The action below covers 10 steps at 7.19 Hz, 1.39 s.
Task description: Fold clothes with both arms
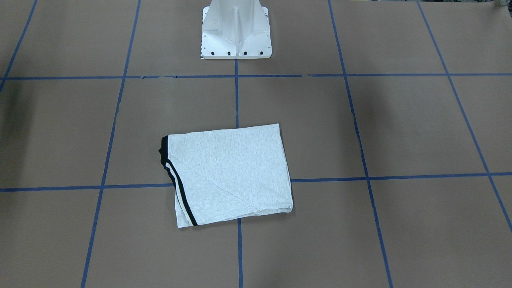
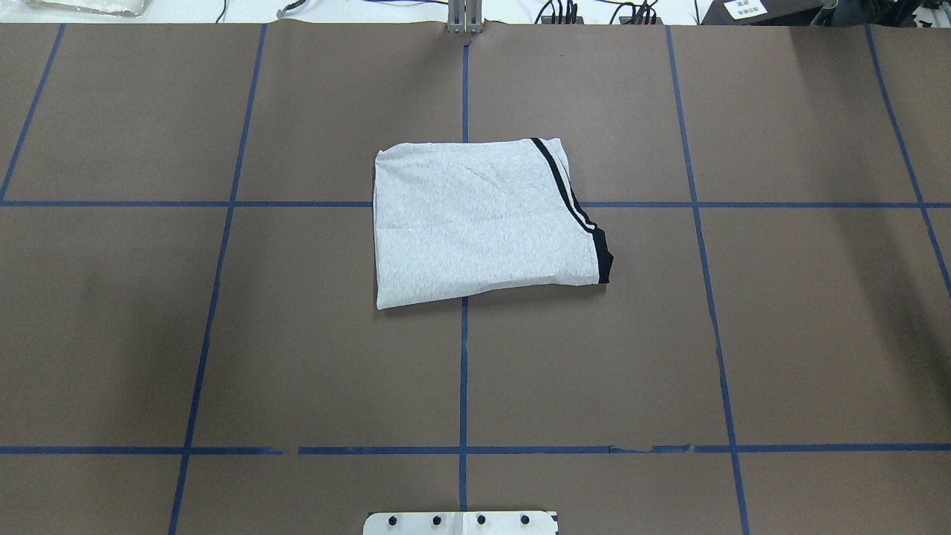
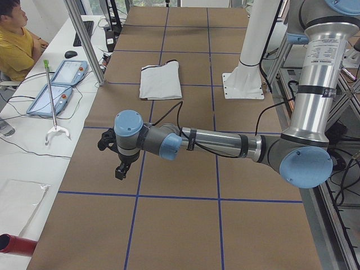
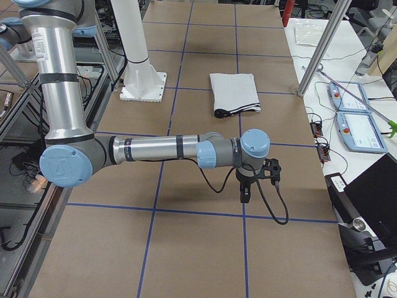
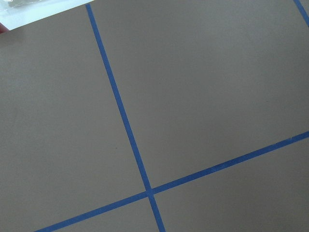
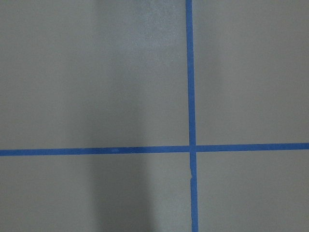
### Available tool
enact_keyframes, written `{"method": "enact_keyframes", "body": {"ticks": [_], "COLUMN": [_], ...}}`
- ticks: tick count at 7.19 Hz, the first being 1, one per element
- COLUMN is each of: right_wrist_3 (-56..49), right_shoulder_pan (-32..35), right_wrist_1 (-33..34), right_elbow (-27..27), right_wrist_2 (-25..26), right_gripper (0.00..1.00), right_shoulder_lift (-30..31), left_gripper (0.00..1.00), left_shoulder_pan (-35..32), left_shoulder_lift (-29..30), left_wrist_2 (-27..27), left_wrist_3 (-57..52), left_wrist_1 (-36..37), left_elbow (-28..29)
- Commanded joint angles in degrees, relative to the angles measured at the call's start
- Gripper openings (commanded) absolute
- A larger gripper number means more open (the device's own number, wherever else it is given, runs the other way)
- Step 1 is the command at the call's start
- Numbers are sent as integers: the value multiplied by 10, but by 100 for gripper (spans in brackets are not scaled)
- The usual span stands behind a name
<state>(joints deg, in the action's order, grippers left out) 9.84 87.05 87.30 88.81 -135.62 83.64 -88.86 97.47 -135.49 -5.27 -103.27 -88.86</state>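
- left gripper (image 3: 119, 174) points down over the brown paper (image 3: 180, 225), near the end on the robot's left. only the side view shows it, so i cannot tell if its fingers are spread or closed.
- right gripper (image 4: 244, 198) also points down over the paper, near the opposite end. i cannot tell its state either.
- left arm (image 3: 225, 143) and right arm (image 4: 155, 149) stretch low and outward, each well apart from the t-shirt (image 2: 475, 223).
- t-shirt lies flat, folded to a rough rectangle, in the middle of the paper. it covers one crossing of the blue tape (image 2: 463, 357). its black collar and stripes are on the edge toward the robot's right (the right side in the overhead view).
- blue tape divides the paper into large squares, and each wrist camera sees mostly paper and one tape crossing.
- white pedestal base (image 1: 236, 32) stands on the paper, near the shirt but not touching it.
- beside the paper runs a white desk (image 3: 22, 169) with two teach pendants (image 3: 68, 72) and some cables. a person in a yellow shirt (image 3: 14, 48) sits there.
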Motion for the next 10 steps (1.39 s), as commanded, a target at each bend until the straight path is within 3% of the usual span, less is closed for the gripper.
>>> {"method": "enact_keyframes", "body": {"ticks": [1,10], "right_wrist_3": [2,-4], "right_shoulder_pan": [0,0], "right_wrist_1": [-5,-5], "right_elbow": [0,9], "right_wrist_2": [-2,-10], "right_gripper": [100,100], "right_shoulder_lift": [7,14], "left_gripper": [100,100], "left_shoulder_pan": [0,1], "left_shoulder_lift": [-1,-1], "left_wrist_2": [0,1], "left_wrist_3": [-1,-1], "left_wrist_1": [0,-1], "left_elbow": [0,0]}}
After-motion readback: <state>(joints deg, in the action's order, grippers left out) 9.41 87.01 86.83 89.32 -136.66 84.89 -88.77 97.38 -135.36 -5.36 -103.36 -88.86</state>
